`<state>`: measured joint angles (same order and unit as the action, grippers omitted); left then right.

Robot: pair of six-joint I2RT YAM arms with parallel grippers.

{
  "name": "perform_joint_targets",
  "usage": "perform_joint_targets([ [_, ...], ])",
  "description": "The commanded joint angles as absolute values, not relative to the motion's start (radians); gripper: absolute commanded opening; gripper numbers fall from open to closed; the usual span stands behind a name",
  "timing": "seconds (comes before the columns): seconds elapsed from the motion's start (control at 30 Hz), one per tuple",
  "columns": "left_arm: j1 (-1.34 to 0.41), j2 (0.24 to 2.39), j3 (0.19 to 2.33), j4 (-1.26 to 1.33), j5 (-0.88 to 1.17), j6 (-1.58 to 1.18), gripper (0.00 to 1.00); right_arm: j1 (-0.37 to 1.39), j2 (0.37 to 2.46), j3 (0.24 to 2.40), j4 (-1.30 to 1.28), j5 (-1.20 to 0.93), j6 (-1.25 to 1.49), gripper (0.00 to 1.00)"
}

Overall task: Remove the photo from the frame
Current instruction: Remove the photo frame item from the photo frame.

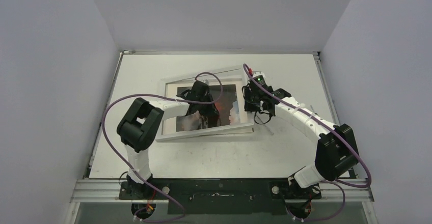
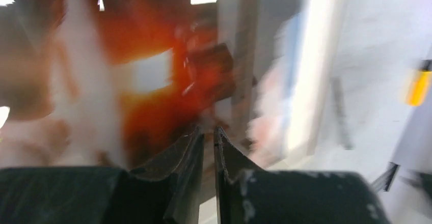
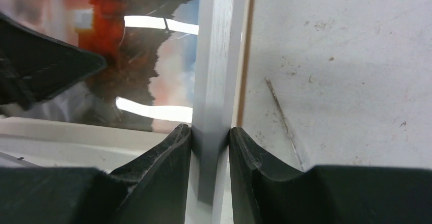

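White frame (image 1: 204,132) (narrow, rectangular), glossy photo (image 1: 229,107).

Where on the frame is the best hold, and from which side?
The frame by its narrow white right rail, from above, jaws astride it. The whole frame is too wide to span, but that rail is slim enough, as the right gripper shows.

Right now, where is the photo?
In the top view the photo lies inside the frame at the middle of the table, under the left gripper; the right gripper clamps the frame's right border beside it.
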<state>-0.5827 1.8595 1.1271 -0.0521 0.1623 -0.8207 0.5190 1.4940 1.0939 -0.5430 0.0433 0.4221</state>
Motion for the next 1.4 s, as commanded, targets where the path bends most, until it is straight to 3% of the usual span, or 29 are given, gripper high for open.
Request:
perform_joint_targets([
  [0.0, -0.589, 1.892, 1.118, -0.098, 0.150, -0.838, 0.12, 0.557, 1.420, 1.201, -0.486, 0.052, 0.436, 0.05],
  [0.23, -0.588, 1.773, 1.103, -0.115, 0.110, -0.817, 0.15, 0.555, 1.426, 1.194, -0.494, 0.080, 0.440, 0.05],
  [0.57, -0.578, 1.460, 1.071, -0.269, 0.008, -0.697, 0.32, 0.546, 1.430, 1.156, -0.436, 0.030, 0.458, 0.05],
  [0.7, -0.578, 1.348, 1.017, -0.309, -0.024, -0.627, 0.44, 0.546, 1.454, 1.150, -0.411, 0.013, 0.468, 0.05],
  [0.93, -0.599, 1.168, 0.801, -0.145, 0.053, -0.551, 0.64, 0.548, 1.490, 1.112, -0.316, -0.035, 0.521, 0.05],
  [1.37, -0.630, 1.175, 0.752, -0.143, 0.014, -0.466, 0.66, 0.568, 1.591, 0.966, -0.132, -0.080, 0.631, 0.10],
])
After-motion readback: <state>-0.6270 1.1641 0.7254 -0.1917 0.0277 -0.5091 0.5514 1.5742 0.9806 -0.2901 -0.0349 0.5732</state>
